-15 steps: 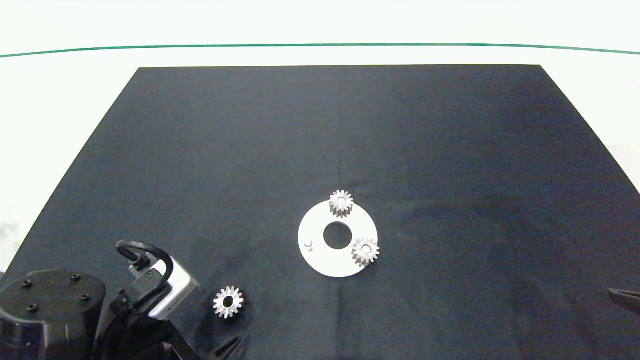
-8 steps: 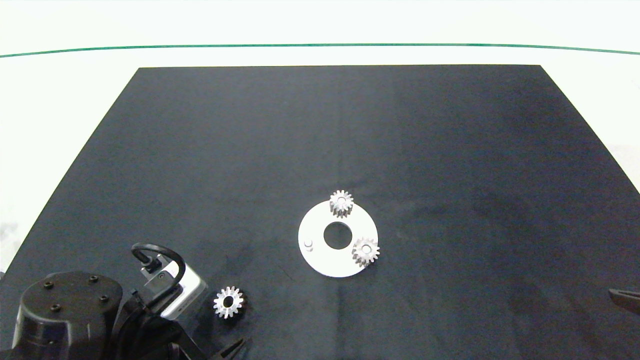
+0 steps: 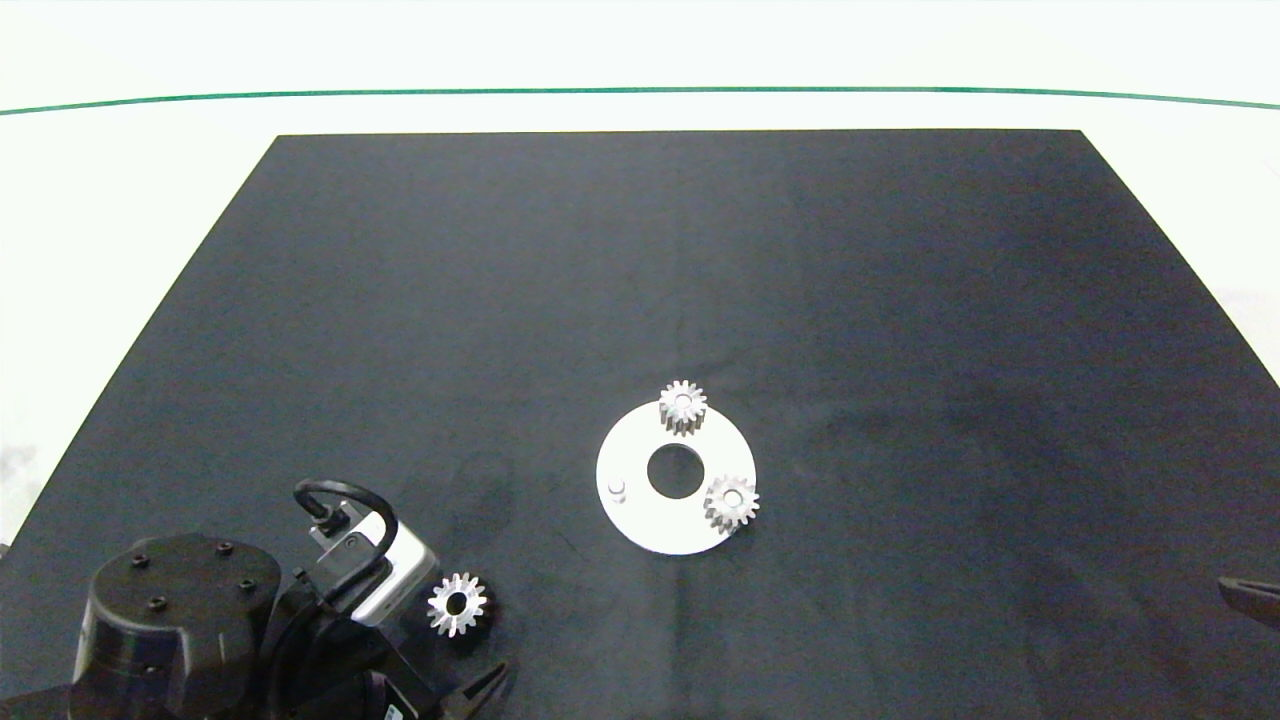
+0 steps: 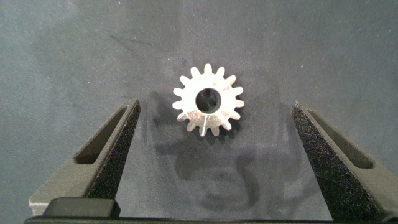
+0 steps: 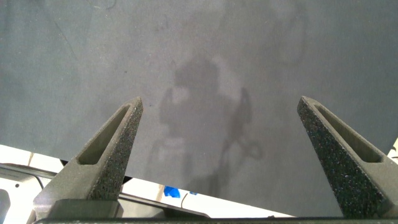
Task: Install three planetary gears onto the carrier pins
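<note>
The white carrier disc (image 3: 650, 525) lies on the black mat. Two planetary gears sit on carrier pins: one at the far side (image 3: 683, 406), one at the near right (image 3: 731, 503). The third pin (image 3: 617, 488), on the left, is bare. A third gear (image 3: 457, 604) (image 4: 208, 101) lies flat on the mat, left of the disc and nearer the front. My left gripper (image 4: 216, 104) is open above it, its fingers (image 4: 106, 149) on either side and apart from the teeth. My right gripper (image 5: 221, 99) is open over bare mat at the right edge (image 3: 1250, 598).
The black mat (image 3: 700, 260) covers most of the white table (image 3: 100, 300). A green line (image 3: 640, 91) runs across the far side. My left arm (image 3: 180, 620) fills the near left corner. The right wrist view shows the mat's edge and white table (image 5: 74, 171).
My left arm has moved right, bringing its wrist camera up beside the loose gear. The gears, the disc and the right gripper have not moved.
</note>
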Robot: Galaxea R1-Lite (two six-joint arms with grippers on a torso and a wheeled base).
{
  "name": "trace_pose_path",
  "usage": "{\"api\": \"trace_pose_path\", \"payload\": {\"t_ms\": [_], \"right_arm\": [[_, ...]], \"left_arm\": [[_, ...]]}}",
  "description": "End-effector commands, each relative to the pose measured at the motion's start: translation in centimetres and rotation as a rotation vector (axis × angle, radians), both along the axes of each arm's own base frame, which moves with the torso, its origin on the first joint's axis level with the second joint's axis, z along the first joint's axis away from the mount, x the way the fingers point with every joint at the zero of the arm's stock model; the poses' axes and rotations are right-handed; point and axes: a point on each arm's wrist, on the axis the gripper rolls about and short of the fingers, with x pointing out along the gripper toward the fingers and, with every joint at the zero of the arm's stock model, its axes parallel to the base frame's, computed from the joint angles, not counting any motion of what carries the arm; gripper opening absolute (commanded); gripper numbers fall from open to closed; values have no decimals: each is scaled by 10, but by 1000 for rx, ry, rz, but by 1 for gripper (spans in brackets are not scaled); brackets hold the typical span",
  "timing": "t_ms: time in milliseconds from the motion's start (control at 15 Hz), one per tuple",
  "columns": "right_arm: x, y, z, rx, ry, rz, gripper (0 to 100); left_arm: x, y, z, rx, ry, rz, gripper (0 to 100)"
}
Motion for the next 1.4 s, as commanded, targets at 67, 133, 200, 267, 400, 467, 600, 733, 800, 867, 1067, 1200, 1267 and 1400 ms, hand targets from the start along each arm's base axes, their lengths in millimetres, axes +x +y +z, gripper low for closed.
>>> {"api": "trace_pose_path", "payload": {"t_ms": [67, 133, 200, 267, 400, 467, 600, 733, 800, 867, 1067, 1200, 1267, 1400], "right_arm": [[0, 0, 0, -3, 5, 0, 100], [0, 0, 0, -3, 5, 0, 100], [0, 0, 0, -3, 5, 0, 100], [0, 0, 0, -3, 5, 0, 100], [0, 0, -1, -4, 6, 0, 100], [0, 0, -1, -4, 6, 0, 100], [0, 0, -1, -4, 8, -2, 100], [0, 0, -1, -3, 8, 1, 100], [0, 0, -1, -3, 8, 1, 100], [0, 0, -1, -2, 8, -1, 100], [-1, 0, -1, -1, 2, 1, 100], [-2, -1, -1, -1, 1, 0, 100], [-2, -1, -1, 0, 2, -1, 100], [-2, -1, -1, -1, 2, 0, 100]], "left_arm": [[0, 0, -2, 10, 4, -1, 100], [0, 0, -2, 11, 4, -2, 100], [0, 0, -3, 13, 4, -4, 100], [0, -1, -2, 13, 2, -5, 99], [3, -3, -2, 4, -12, -7, 94], [4, -4, -2, -3, -20, -7, 93], [4, -4, -2, -5, -24, -7, 88], [3, -3, -4, 2, -19, -8, 85], [3, -3, -4, 3, -18, -9, 82], [2, -3, -5, 4, -17, -9, 81], [2, -4, -5, 3, -18, -15, 75], [3, -6, -4, 2, -19, -19, 70], [5, -7, -4, 0, -22, -19, 69], [7, -11, -4, -8, -39, -22, 64]]}}
